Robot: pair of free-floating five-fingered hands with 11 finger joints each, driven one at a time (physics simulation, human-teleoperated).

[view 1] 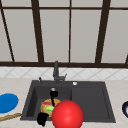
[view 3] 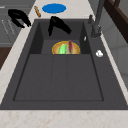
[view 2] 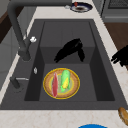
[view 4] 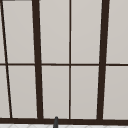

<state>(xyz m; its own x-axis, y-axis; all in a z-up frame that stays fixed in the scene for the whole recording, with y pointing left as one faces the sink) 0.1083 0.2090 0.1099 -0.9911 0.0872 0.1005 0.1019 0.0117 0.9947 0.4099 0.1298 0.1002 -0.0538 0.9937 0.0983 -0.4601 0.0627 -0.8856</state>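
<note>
Red and round, a ball (view 1: 67,114) sits closest to the front camera, covering the near right part of the plate (view 2: 61,83) and a stretch of the sink (view 1: 87,100). The plate lies on the floor of the left basin, carrying a red strip and a green-and-yellow piece side by side; what kind of food they are is hard to tell.

The right hand (view 2: 71,48) hangs over the basin above the far side of the plate, fingers straight and slack, holding nothing and apart from the plate. The left hand (view 1: 42,118) floats at the near edge of the bench, fingers loose and empty.

By my reading, the step in hand is a reach towards the plate. A grip would call for the right hand to come down, to the rim or the food, without knocking the basin wall.

On the bench to the left lie a blue dish (view 1: 7,102) and a brown stick (view 1: 10,116). At the far right a dark bowl (view 1: 125,109) is cut off by the frame.
</note>
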